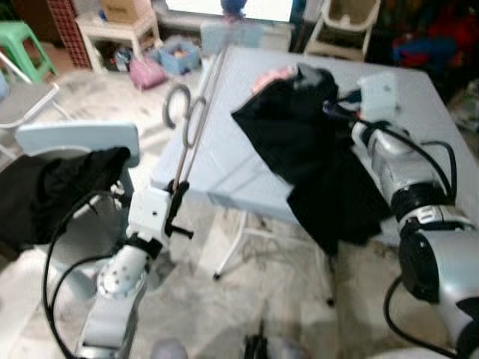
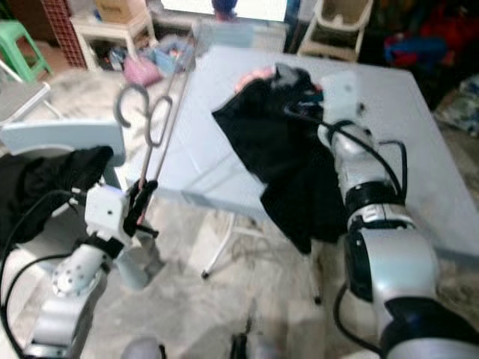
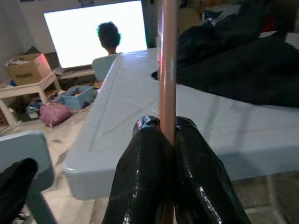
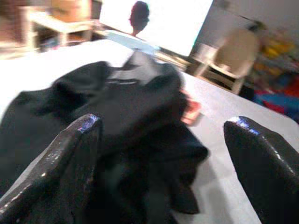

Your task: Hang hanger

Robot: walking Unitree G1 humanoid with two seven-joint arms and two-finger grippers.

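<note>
A thin hanger (image 1: 200, 112) of pinkish metal rods with two grey hooks stands nearly upright beside the table's near left corner. My left gripper (image 1: 178, 200) is shut on its lower end, and the left wrist view shows the rod (image 3: 167, 70) pinched between the black fingers (image 3: 140, 177). A black garment (image 1: 314, 149) lies crumpled on the pale blue table (image 1: 419, 105) and hangs over its front edge. My right gripper (image 1: 334, 105) hovers over the garment's far right part. In the right wrist view it (image 4: 163, 126) stands open with the cloth (image 4: 126, 102) beyond the fingers.
A pale chair (image 1: 75, 138) draped with black clothing stands at the left, close to my left arm. A pink item (image 1: 273, 75) peeks from under the garment. Behind the table are a person (image 3: 109, 37) before a bright screen, a white chair (image 1: 352, 22), boxes and a green stool (image 1: 22, 45).
</note>
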